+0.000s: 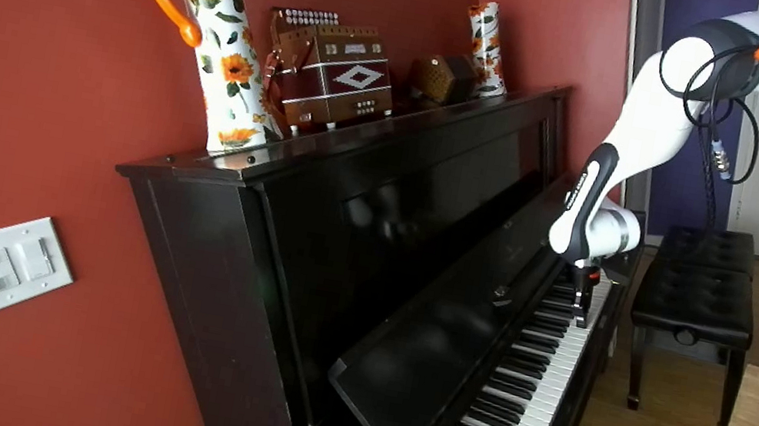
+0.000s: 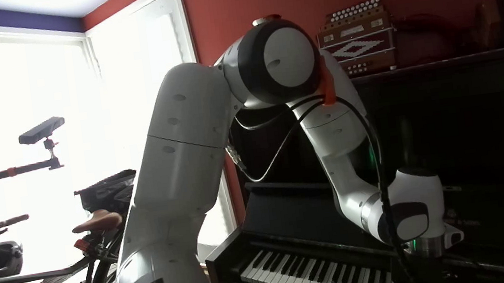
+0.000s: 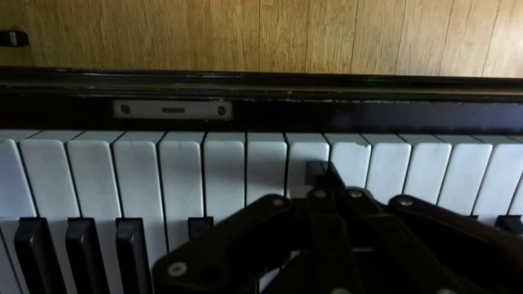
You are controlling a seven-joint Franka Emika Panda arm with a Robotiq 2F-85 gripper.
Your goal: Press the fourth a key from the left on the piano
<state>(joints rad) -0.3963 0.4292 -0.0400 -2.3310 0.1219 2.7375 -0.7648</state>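
The glossy black piano [image 1: 206,268] stands against the red wall, with its row of keys [image 1: 532,412] exposed. The keys also show in an exterior view [image 2: 316,275] and in the wrist view [image 3: 182,175]. My gripper [image 1: 579,320] points down over the far part of the key row. In the wrist view its fingertips [image 3: 325,173] are together with nothing between them. They sit over the front part of the white keys, around the seam between two keys. I cannot tell whether they touch. A shadow falls on the white keys beside the tips.
A flowered pitcher [image 1: 220,52], an accordion [image 1: 338,73] and a flowered vase [image 1: 486,48] stand on the piano top. A black padded bench [image 1: 697,292] stands beyond. The dark key slip [image 3: 278,116] borders the key fronts. A bicycle [image 2: 47,277] stands behind the arm.
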